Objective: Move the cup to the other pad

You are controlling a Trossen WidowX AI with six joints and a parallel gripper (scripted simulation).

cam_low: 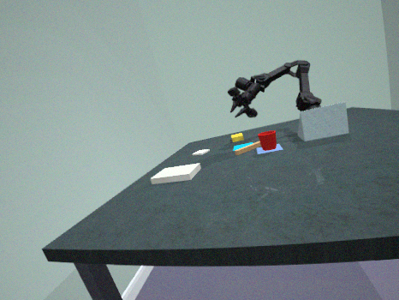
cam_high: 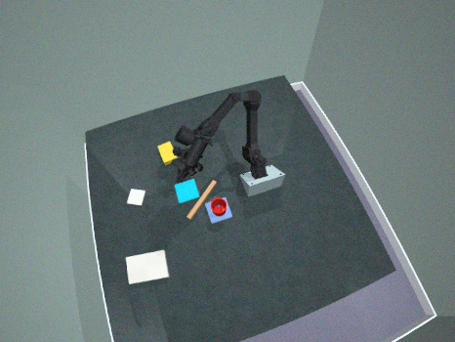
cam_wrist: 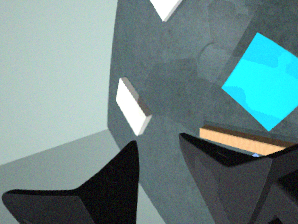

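Observation:
The red cup [cam_high: 219, 206] [cam_low: 267, 141] stands upright on the blue pad [cam_high: 218, 219] [cam_low: 278, 149]. No marbles show inside it in the top view. The cyan pad [cam_high: 186, 191] [cam_low: 242, 147] [cam_wrist: 262, 82] lies bare, on the other side of a wooden bar. My gripper [cam_low: 234, 114] [cam_wrist: 158, 142] is partly open with nothing between its fingers. It hangs above the table near the cyan pad, away from the cup. The cup is not visible in the wrist view.
The wooden bar [cam_high: 201, 199] [cam_low: 247, 148] [cam_wrist: 240, 141] lies between the pads. A yellow block [cam_high: 166, 152] [cam_low: 237, 137], a small white tile [cam_high: 136, 196] [cam_low: 201, 152] and a larger white slab [cam_high: 147, 267] [cam_low: 176, 173] [cam_wrist: 132, 106] lie around. A grey box [cam_high: 266, 186] [cam_low: 324, 123] stands by the arm's base.

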